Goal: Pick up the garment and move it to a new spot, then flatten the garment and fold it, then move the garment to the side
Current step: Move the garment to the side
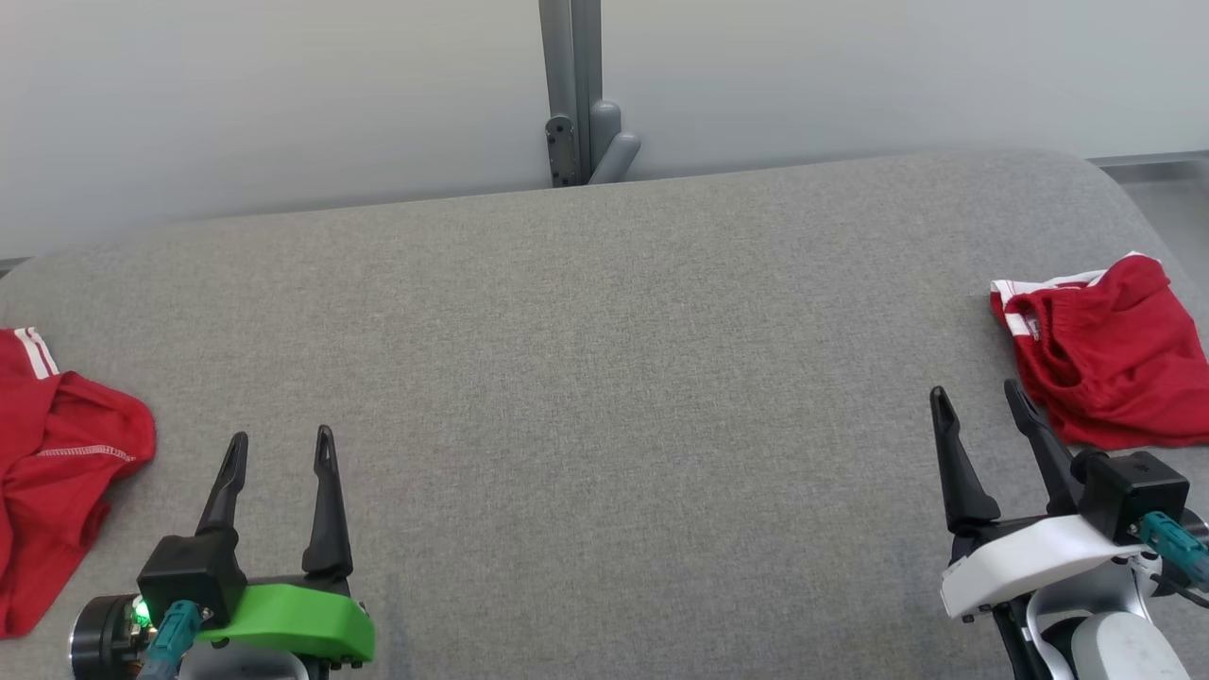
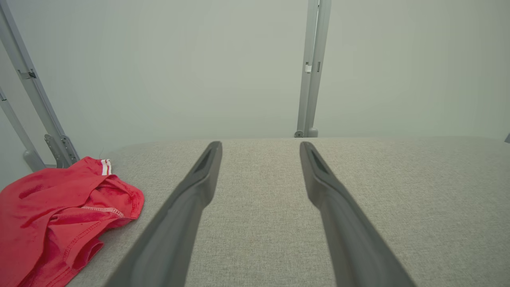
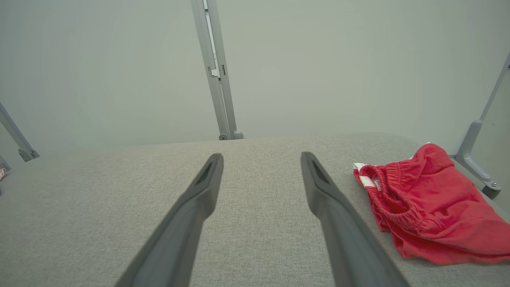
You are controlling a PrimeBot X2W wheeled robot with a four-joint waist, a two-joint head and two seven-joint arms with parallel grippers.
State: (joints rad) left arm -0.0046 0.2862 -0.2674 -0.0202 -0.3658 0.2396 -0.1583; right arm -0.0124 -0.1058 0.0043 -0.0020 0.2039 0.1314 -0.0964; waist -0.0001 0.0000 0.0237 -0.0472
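Hovering over a grey padded surface, both robot hands are empty, so the task appears to be at its very first step: picking up the garment. The left hand is spread wide, and the right hand is spread the same way; neither touches cloth.

Two crumpled red garments lie at opposite ends of the surface. The right garment, seemingly shorts with a gathered waistband and white trim, sits just beside the right hand, slightly ahead of it and to its outer side. The left garment is partly cut off by the frame edge, so its kind is hard to tell. It lies near the left hand, on that hand's outer side.

The next move likely calls for one hand to swing outward, dip onto a raised fold and pinch it, then carry the cloth toward the middle of the surface.
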